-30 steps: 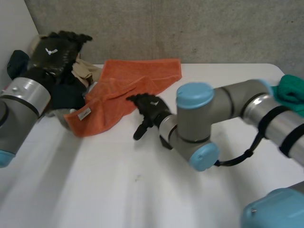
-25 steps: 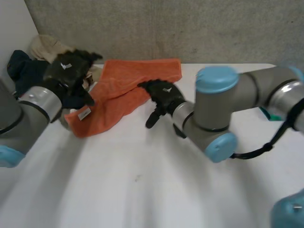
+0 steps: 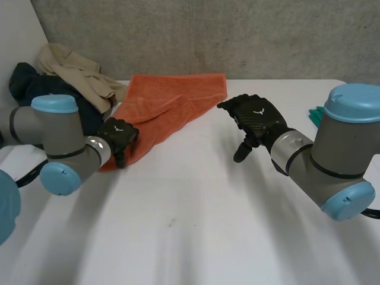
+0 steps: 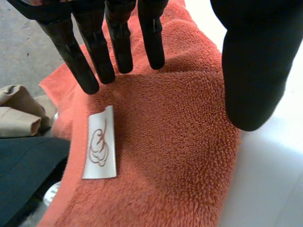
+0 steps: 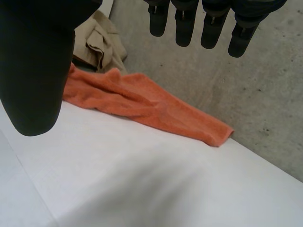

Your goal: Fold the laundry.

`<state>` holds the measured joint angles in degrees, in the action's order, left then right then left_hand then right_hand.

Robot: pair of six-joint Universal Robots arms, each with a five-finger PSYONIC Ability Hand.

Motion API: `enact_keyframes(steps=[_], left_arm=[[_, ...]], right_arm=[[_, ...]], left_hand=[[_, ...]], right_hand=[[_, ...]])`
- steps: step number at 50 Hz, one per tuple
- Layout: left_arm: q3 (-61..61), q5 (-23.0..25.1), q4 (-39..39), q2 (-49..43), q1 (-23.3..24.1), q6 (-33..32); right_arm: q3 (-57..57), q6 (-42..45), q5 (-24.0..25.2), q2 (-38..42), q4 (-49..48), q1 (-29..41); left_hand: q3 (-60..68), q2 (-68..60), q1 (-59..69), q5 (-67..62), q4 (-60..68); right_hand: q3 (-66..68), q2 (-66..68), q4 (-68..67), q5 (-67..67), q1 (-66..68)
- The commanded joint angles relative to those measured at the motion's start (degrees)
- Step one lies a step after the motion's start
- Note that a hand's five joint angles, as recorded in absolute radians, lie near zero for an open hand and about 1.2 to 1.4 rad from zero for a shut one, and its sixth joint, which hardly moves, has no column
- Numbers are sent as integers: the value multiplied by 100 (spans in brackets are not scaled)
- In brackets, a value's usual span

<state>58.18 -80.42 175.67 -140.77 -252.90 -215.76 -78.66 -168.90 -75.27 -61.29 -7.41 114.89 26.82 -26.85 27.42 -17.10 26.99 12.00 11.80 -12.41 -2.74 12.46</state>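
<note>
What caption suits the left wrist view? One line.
Open left hand above the orange towel, fingertips near its white label.

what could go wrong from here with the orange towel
1. The left hand sits open over the near corner of the orange towel, by its white label; closing there could pinch only the top layer, since the towel lies rumpled.
2. The right hand hangs open over the bare table, off the towel, so a one-handed pull might drag it.
3. The beige garment lies close beside the towel and may get snagged.
</note>
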Motion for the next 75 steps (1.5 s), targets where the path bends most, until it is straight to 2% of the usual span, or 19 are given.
enact_keyframes(steps=[1,4,7,8,10,13,16,18,22,28,31,32,34,38,43,57,67,75], left_arm=[[-543,-17,-270,-433,126,-308],[-667,-44,-393,-539,135,-406],[-825,-105,-473,-653,135,-494],[-886,-158,-481,-688,127,-529],[-957,-306,-481,-680,126,-538],[-966,-588,-481,-549,144,-494],[-957,-1097,-351,73,231,-266],[-949,-1160,-157,373,284,-90],[-984,-1029,510,1208,530,332],[-984,-580,723,1227,601,420],[-984,-475,556,1104,505,420],[-984,-466,408,1043,444,438],[-984,-457,240,973,390,438],[-984,-439,-330,745,337,403],[-984,-475,-596,516,311,262],[-1045,-466,-578,-99,162,-467],[-1142,-536,-613,-355,118,-731],[-1177,-580,-622,-460,144,-836]], right_arm=[[-70,164,-5,3,-24,-90],[-70,182,-5,3,-24,-90],[-79,190,-5,3,-24,-81],[-79,190,-5,3,-24,-73],[-97,208,-23,12,-24,-64],[-114,234,-31,12,-33,-55],[-106,287,-40,20,-68,-55],[-88,322,-40,47,-85,-72],[-44,393,-49,108,-85,-116],[-62,401,-32,108,-77,-143],[-62,401,-14,108,-77,-160],[-62,401,-5,108,-68,-169],[-62,401,-5,117,-77,-178],[-53,410,-5,126,-77,-195],[-44,410,-5,170,-77,-213],[-35,647,-31,293,-77,-195],[-9,683,-40,354,-94,-213],[-9,700,-49,390,-94,-213]], left_hand=[[1112,-1108,1052,-1083,1095],[1484,-1480,1424,-1455,1467],[2457,-2453,2397,-2428,2440],[3843,-3839,3783,-3814,3826],[5310,-5306,5250,-5281,5293],[5318,-5315,5258,-5290,5301],[5318,-5315,5258,-5290,5301],[5318,-5315,5258,-5290,5301],[5318,-5315,5258,-5290,5301],[5318,-5315,5258,-5290,5301],[3512,-3508,3452,-3484,3495],[1572,-1568,1512,-1543,1555],[61,-58,2,-33,45],[-599,603,-659,628,-616],[-601,605,-661,630,-618],[222,-218,162,-193,205],[374,-370,314,-346,357],[2156,-2152,2096,-2128,2139]], right_hand=[[-200,-180,241,274,-246],[-200,-180,241,274,-246],[-200,-180,241,274,-246],[-200,-180,241,274,-246],[-200,-180,241,274,-246],[-200,-180,241,274,-246],[-200,-180,241,274,-246],[-200,-180,241,274,-246],[-200,-180,241,274,-246],[-200,-180,241,274,-246],[-200,-180,241,274,-246],[-200,-180,241,274,-246],[-200,-180,241,274,-246],[-200,-180,241,274,-246],[-200,-180,241,274,-246],[-200,-180,241,274,-246],[-200,-180,241,274,-246],[-200,-180,241,274,-246]])
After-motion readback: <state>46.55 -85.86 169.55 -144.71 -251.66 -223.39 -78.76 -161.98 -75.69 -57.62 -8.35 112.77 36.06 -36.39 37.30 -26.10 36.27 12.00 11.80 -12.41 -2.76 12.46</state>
